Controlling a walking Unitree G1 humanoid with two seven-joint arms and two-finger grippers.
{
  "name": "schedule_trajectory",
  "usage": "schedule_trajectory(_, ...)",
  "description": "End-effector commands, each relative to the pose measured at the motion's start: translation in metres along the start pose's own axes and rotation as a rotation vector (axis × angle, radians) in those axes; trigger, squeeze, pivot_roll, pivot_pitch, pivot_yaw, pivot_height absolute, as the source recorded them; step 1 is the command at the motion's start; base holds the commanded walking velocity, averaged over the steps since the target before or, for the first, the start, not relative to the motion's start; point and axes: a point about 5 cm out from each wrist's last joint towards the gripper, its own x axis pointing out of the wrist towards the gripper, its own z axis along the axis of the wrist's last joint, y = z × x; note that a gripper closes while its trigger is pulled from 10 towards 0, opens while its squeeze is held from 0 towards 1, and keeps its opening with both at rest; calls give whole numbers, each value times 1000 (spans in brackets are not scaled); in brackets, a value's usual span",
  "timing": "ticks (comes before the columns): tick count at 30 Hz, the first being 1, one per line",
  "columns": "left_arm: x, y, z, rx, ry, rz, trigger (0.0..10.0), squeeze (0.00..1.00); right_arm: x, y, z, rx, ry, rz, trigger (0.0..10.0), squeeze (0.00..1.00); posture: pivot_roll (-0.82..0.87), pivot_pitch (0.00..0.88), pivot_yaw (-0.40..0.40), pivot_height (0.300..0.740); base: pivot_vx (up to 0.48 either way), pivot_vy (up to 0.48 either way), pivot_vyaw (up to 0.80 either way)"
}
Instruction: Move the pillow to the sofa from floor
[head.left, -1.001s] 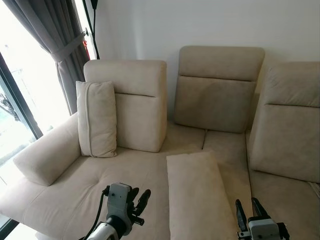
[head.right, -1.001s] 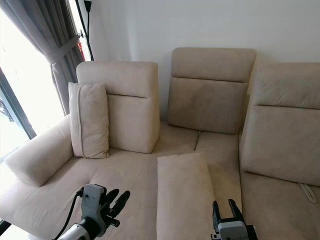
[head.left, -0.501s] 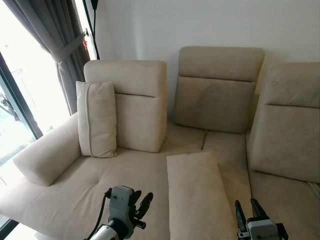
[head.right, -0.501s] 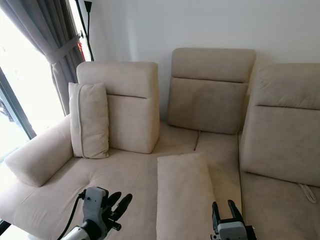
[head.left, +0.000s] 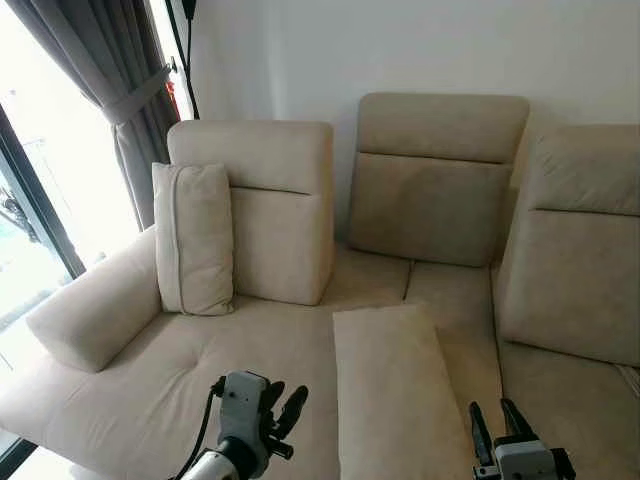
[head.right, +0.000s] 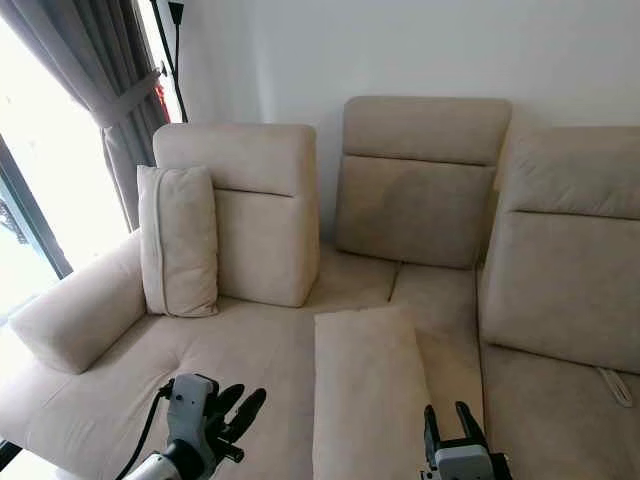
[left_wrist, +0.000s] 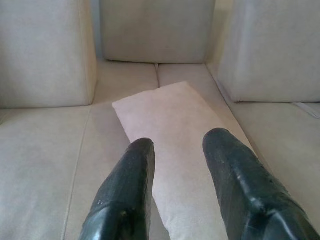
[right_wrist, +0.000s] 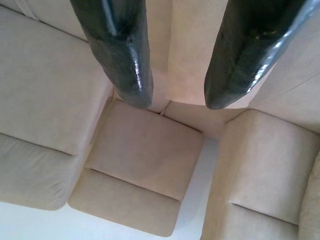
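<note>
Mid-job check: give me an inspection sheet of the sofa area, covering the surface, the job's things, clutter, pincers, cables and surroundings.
Surface: beige sofa, seat bare around the pillows.
Job's things: long pillow lying flat on the seat; nothing grips it.
Clutter: upright pillow leaning against the left backrest.
Pincers: left pincer open, above the seat beside the long pillow; right pincer open, at the pillow's other side.
Cables: black cable on the left wrist.
Surroundings: grey tied curtain, bright window, white wall.

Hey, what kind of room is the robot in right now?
Most likely a home living room: a beige sectional sofa with a long pillow lying on its seat, a grey tied-back curtain and a bright window.
</note>
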Motion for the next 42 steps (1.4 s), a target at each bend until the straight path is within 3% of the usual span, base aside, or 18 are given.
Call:
schedule_trajectory(1,-3,2,-1,9,13,3,10000,0,0,2,-1,4,0,-3,10000,0,125,0,69,740,0,0,0)
schedule_trajectory(17,-1,0,-1,10,14,-1,10000,0,2,2,-2,5,0,-3,10000,0,126,0,67,740,0,0,0)
schedule_trajectory(42,0,0,1,19,11,-7,10000,0,6,4,-2,8,-2,-5,10000,0,128,0,70,740,-259,0,0)
